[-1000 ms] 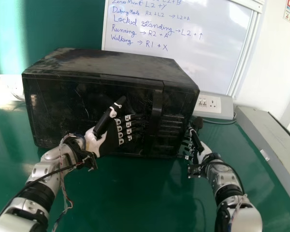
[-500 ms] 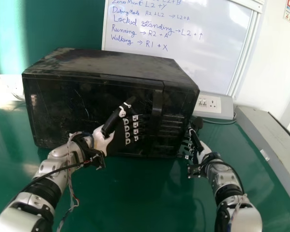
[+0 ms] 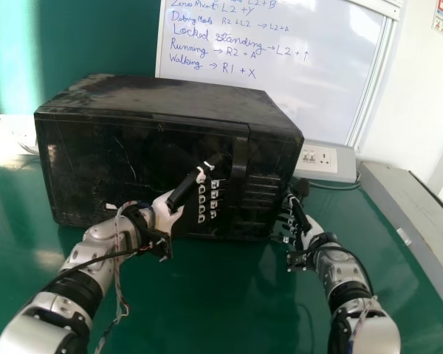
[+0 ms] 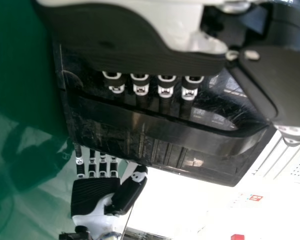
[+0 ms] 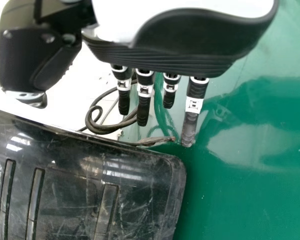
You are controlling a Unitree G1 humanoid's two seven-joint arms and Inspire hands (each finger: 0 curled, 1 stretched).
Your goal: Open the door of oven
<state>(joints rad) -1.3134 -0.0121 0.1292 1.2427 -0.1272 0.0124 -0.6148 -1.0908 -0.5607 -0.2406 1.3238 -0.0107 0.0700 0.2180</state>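
You're bringing the left robot hand, fingers extended, nearer the handle, likely lining up the pull. You're keeping the right robot hand open beside the oven, which is sitting on the counter, door staying shut.

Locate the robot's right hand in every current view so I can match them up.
Head view: the right hand is low beside the oven, on the oven's right side.
Left wrist view: the right hand is farther off, past the oven from the left hand.
Right wrist view: the right hand is close to the camera, beside the oven.
Shared landmark: the oven's grooved panel.
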